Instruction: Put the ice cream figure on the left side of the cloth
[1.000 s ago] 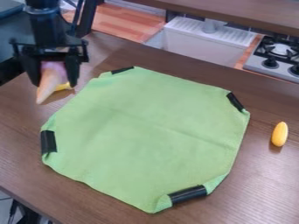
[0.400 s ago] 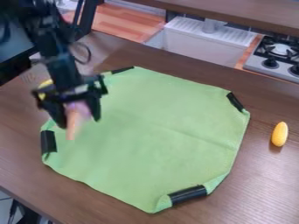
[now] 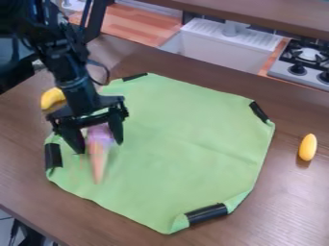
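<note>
Yellow toy [image 3: 308, 147] beside cloth [image 3: 186, 125], yellow object [image 3: 53, 97] behind arm [image 3: 74, 81]; jaws releasing ice cream figure [image 3: 98, 153].

The cloth [image 3: 186, 144] lies on the table [image 3: 283, 206] — a toy [image 3: 308, 147] right of it, sink [image 3: 212, 43] and stove [image 3: 311, 77] behind.

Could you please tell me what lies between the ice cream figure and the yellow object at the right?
Between the ice cream figure and the yellow object lie the green cloth and then bare table, as the camera view shows.

Two yellow objects [image 3: 308, 147], sink [image 3: 208, 47], stove [image 3: 310, 63]
</note>
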### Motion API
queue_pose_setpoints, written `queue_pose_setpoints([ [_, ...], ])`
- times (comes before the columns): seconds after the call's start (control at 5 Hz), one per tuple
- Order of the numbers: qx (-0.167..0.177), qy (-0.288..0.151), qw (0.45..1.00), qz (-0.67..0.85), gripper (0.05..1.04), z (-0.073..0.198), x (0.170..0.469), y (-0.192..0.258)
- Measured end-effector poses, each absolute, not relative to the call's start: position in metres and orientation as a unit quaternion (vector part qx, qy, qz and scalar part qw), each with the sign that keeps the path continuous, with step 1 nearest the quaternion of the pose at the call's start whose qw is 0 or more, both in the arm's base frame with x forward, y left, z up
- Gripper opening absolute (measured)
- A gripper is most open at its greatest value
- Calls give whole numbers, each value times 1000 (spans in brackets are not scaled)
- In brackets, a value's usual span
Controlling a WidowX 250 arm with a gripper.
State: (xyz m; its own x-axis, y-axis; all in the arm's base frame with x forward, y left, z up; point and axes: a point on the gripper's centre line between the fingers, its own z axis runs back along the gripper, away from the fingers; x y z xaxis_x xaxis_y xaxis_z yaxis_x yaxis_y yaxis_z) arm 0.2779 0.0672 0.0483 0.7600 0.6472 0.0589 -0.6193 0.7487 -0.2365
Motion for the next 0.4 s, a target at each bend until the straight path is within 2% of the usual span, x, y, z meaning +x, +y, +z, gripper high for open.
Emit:
queue_pose_setpoints([
  [0.2,-99,-97,932,336,1002,66,281,68],
  [0.4,-53,-125,927,350,999,87,290,76],
])
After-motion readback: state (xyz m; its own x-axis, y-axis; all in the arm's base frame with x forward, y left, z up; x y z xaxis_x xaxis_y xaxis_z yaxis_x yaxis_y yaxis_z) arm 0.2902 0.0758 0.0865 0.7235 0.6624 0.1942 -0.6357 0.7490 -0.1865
